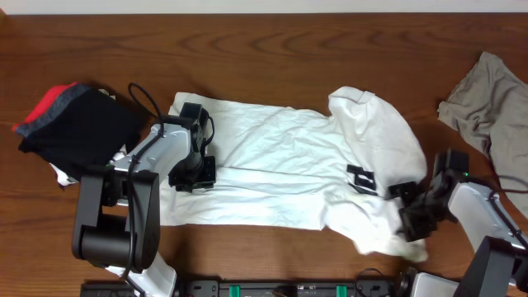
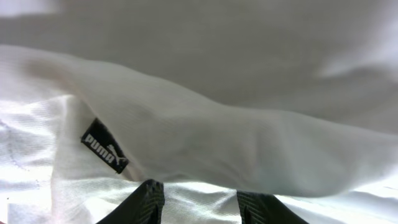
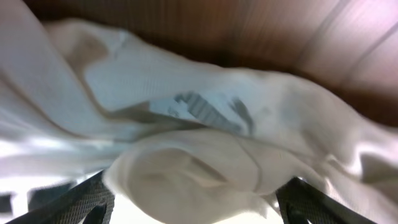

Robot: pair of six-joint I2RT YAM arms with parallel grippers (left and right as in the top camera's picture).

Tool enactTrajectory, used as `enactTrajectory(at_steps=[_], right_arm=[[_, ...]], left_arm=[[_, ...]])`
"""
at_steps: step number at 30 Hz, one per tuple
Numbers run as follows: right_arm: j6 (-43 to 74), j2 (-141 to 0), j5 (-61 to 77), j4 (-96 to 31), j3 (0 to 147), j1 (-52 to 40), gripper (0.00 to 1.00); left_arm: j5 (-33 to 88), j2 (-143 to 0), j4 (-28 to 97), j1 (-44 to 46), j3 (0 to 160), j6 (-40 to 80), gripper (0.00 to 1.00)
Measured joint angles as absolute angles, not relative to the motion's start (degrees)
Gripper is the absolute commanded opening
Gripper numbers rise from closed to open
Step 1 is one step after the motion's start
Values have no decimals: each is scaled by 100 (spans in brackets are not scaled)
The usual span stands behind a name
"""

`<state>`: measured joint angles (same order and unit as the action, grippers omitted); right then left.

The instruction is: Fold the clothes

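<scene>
White PUMA T-shirt (image 1: 280,165) lies spread across the surface (image 1: 289,49), right end bunched. Right hand (image 3: 196,202) is spread wide around that bunch. Left hand (image 2: 202,206) sits on the shirt's left part; clamped or not, can't tell.

Dark wood-grain table (image 1: 272,37); pale strip (image 1: 247,6) along far edge; black rail (image 1: 272,289) at near edge.

Site: I read this as a robotics lab bench. Basis: my left arm (image 1: 124,206) and right arm (image 1: 487,223) stand at the near edge of a dark wood-grain table (image 1: 272,49), with a black rail (image 1: 272,289) between their bases. Laundry on it: white T-shirt (image 1: 280,165) centre, khaki garment (image 1: 487,99) right edge, black and red garments (image 1: 74,124) left edge.
</scene>
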<state>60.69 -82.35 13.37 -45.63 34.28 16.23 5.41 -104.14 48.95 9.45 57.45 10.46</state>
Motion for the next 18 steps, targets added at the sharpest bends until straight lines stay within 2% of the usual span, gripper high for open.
enactTrajectory(at_steps=[8, 10, 18], right_arm=[[5122, -8394, -1208, -3876, 3723, 1627, 92], [4873, -8401, -1531, -3806, 3741, 1625, 96], [4130, -8401, -2106, -3518, 3747, 1627, 98]], left_arm=[[541, -10414, 4897, 945, 5745, 1048, 41], [541, -10412, 4895, 945, 5745, 1048, 41], [541, -10414, 4897, 945, 5747, 1048, 41]])
